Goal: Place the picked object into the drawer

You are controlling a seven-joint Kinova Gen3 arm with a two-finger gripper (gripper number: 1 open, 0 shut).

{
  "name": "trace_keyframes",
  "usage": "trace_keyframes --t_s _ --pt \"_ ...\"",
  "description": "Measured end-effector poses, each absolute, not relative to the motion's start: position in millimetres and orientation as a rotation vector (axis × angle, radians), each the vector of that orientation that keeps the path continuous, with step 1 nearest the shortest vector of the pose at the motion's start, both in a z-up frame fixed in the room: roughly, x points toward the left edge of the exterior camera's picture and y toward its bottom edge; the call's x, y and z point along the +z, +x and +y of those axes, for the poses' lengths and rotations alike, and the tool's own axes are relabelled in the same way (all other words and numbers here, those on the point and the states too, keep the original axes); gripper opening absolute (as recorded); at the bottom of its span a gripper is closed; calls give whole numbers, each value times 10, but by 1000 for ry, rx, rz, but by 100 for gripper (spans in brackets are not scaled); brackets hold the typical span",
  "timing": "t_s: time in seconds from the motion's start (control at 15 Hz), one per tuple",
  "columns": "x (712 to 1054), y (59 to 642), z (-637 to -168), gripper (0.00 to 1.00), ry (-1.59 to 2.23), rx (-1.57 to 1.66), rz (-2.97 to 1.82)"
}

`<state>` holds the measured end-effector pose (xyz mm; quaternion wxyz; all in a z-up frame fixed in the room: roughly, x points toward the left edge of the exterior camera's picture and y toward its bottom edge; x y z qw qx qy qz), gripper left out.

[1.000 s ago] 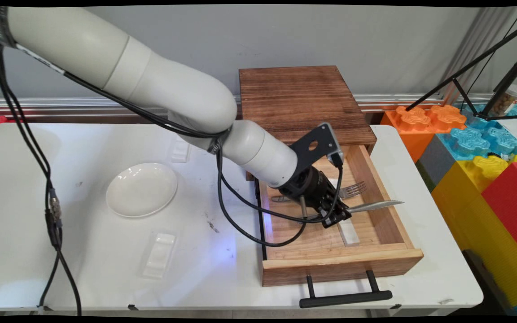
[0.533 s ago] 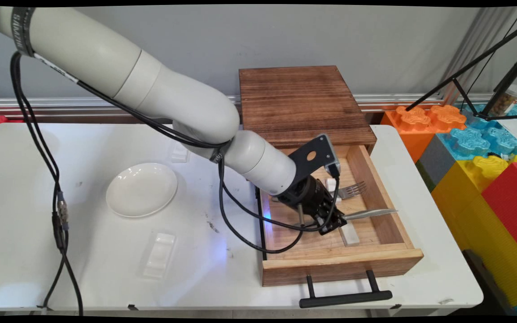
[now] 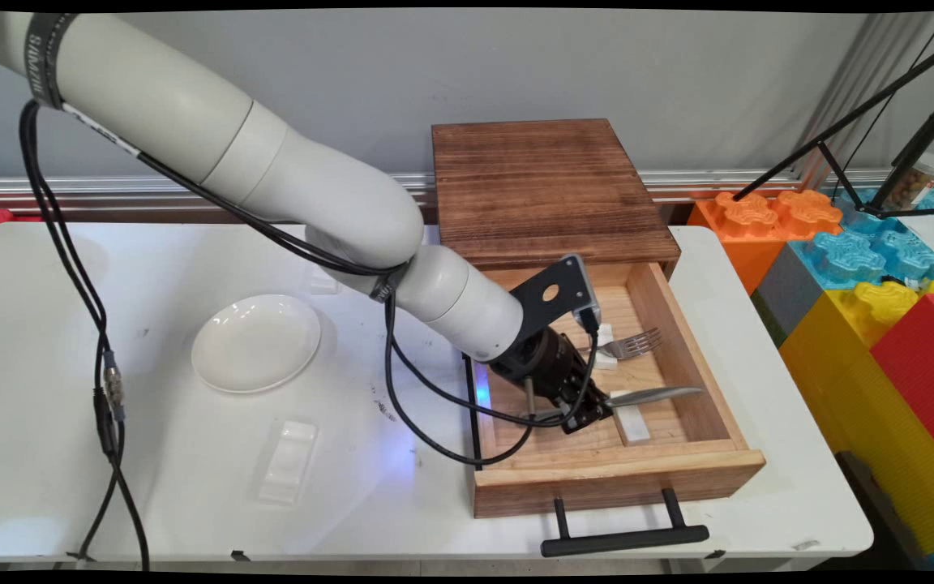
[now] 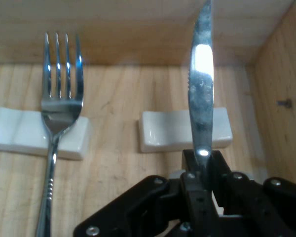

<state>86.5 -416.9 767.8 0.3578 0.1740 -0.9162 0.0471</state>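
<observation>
The knife (image 4: 202, 98) I have pinched in my pincer (image 3: 589, 408) is stiff and light, I judge, but its polished metal is slick, so a hold by the handle end, as I have it now, could let it swivel if it knocks the wood; my two fingers (image 4: 222, 168) are pressed onto it from either side, blade pointing straight out ahead of me. It is a plain steel table knife, bright and mirror-like, with a fine saw edge along one side and a tapering tip. I hold it low inside the open wooden drawer (image 3: 718, 466), toward its right and near part, its blade just above a small white rest (image 4: 160, 131). To the left in my hand view, a fork (image 4: 59, 106) lies across a second white rest (image 4: 19, 133).
</observation>
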Motion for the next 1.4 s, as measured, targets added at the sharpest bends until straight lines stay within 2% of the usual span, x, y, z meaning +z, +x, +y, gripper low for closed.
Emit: trace_keyframes --t_s 1.2,1.27,1.4 --pt "7384 706 -4225 0 443 93 -2371" --pt "7376 690 -4227 100 436 88 -2373" --pt "7363 684 -4221 100 426 80 -2378"
